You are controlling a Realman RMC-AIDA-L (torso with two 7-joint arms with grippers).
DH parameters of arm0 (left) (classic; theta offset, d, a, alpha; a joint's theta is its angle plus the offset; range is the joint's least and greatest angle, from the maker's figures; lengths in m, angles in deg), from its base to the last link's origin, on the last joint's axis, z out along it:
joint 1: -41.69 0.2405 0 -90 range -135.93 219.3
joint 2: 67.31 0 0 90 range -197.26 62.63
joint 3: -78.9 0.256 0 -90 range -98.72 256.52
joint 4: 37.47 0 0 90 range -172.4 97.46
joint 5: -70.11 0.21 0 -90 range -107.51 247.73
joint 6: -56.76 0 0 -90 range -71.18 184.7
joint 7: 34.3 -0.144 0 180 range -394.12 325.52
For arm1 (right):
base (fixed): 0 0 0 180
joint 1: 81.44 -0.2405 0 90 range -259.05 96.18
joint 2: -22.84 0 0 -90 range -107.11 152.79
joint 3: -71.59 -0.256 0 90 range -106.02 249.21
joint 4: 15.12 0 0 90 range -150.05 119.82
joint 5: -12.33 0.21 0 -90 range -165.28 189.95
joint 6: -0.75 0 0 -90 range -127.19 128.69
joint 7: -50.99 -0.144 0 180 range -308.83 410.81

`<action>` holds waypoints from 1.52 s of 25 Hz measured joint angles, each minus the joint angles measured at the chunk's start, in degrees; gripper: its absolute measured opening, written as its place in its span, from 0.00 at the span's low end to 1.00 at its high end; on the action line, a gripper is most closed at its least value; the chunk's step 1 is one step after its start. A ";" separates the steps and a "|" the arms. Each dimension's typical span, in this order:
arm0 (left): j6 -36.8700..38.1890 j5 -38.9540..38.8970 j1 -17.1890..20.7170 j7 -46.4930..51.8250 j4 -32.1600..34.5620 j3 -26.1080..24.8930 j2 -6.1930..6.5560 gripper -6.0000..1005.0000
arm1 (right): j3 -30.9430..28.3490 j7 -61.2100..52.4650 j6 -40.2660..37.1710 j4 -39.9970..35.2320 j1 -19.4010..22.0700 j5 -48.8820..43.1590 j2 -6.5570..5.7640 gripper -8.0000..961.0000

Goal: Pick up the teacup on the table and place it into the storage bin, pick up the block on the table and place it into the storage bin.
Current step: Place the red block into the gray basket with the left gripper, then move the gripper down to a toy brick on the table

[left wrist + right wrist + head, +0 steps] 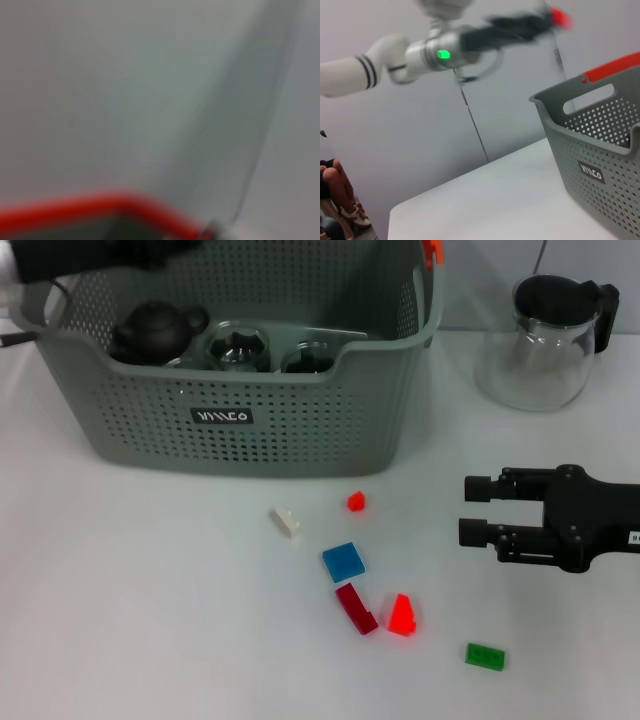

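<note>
Head view: grey storage bin [250, 410] on a white tabletop [120, 620], loose blocks in front.

The bin's black label [222, 417] carried white lettering that could not be read; inside sat a dark teapot [155, 330] and glass teacups [240, 347]. A glass pitcher [545, 340] stood well apart, to its right. The right gripper [466, 510] hovered with jaws spread beside the blocks: blue [343, 561], dark red [356, 608], bright red [402, 615], green [485, 656], white [286, 522]. The left gripper's [540, 22] jaws, above the bin, could not be made out.
</note>
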 joint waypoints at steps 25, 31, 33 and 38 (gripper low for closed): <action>16.86 -12.52 12.69 -14.97 0.61 -6.41 -3.92 0.68 | -0.17 0.01 -0.06 0.00 0.53 0.11 -0.01 0.68; 20.38 1.18 19.09 -31.20 0.07 -3.91 -7.62 0.68 | -0.18 0.00 0.01 0.00 0.71 0.06 0.03 0.68; 18.55 5.32 19.43 -33.72 -1.48 -1.57 -8.63 0.67 | -0.18 -0.02 0.01 0.00 0.68 0.00 0.05 0.69; 7.69 8.13 16.88 -39.75 -10.74 3.89 -9.00 0.67 | -0.22 -0.51 0.02 0.00 0.37 0.13 -0.16 0.69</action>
